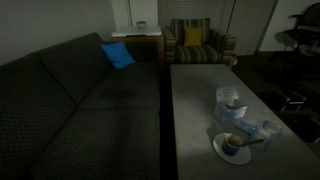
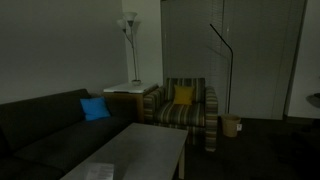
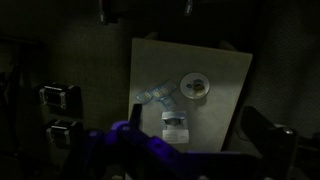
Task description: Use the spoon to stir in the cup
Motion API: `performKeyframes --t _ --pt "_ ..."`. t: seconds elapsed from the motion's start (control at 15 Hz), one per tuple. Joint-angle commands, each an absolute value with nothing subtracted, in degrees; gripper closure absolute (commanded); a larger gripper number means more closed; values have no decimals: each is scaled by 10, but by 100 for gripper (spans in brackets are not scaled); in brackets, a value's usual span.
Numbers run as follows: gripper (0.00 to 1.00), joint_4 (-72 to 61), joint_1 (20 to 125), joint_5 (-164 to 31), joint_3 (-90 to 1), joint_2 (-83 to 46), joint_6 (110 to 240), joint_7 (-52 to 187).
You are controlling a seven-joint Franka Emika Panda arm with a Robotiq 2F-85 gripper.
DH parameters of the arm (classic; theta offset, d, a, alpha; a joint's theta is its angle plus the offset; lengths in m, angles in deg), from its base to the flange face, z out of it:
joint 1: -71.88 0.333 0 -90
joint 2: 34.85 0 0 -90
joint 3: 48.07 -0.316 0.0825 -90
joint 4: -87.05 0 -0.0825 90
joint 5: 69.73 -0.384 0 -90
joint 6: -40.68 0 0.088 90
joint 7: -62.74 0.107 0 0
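Wrist view looked down from well above the grey table (image 3: pixel 215 60). The gripper (image 3: pixel 191 130) entered from the lower edge, partly lit purple; its jaws stood wide apart with nothing held between them. The cup (image 3: pixel 194 87) sat upright on the white saucer (image 3: pixel 181 82), its inside darker than its rim. The pale bluish see-through object (image 3: pixel 155 95) lay just beside the saucer, and the white boxy container (image 3: pixel 176 125) stood near both. The spoon could not be resolved in this view. In an exterior view, the table (image 1: pixel 195 100) ran alongside a dark sofa (image 1: pixel 70 100) carrying a blue cushion (image 1: pixel 117 55), with a striped armchair (image 1: pixel 205 48) and its yellow cushion (image 1: pixel 190 38) beyond the table's far end. The cup (image 1: pixel 233 146) sat on the saucer (image 1: pixel 222 152) at the near end of the table. A thin pale streak at the saucer's edge, read as the spoon (image 1: pixel 250 141), pointed toward the bluish object (image 1: pixel 264 131). The container (image 1: pixel 230 100) stood just behind the saucer. In an exterior view, a floor lamp (image 2: pixel 128 25) stood behind the sofa (image 2: pixel 40 125), the armchair (image 2: pixel 190 110) faced the table (image 2: pixel 140 150), and a small basket (image 2: pixel 231 125) sat on the floor beside the armchair. Cup and spoon could not be made out there.
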State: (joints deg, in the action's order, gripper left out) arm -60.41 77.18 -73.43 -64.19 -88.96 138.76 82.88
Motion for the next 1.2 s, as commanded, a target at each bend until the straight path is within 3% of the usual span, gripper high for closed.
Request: performKeyframes --t 0.0,0.47,0.53,1.13 --pt "0 -611 758 -734 -661 -867 1407 860" --pt "0 -623 760 -694 -692 -713 1506 852" --pt "0 -628 776 -702 -682 -771 1469 867" --pt "0 -627 780 -699 -680 -770 1477 870"
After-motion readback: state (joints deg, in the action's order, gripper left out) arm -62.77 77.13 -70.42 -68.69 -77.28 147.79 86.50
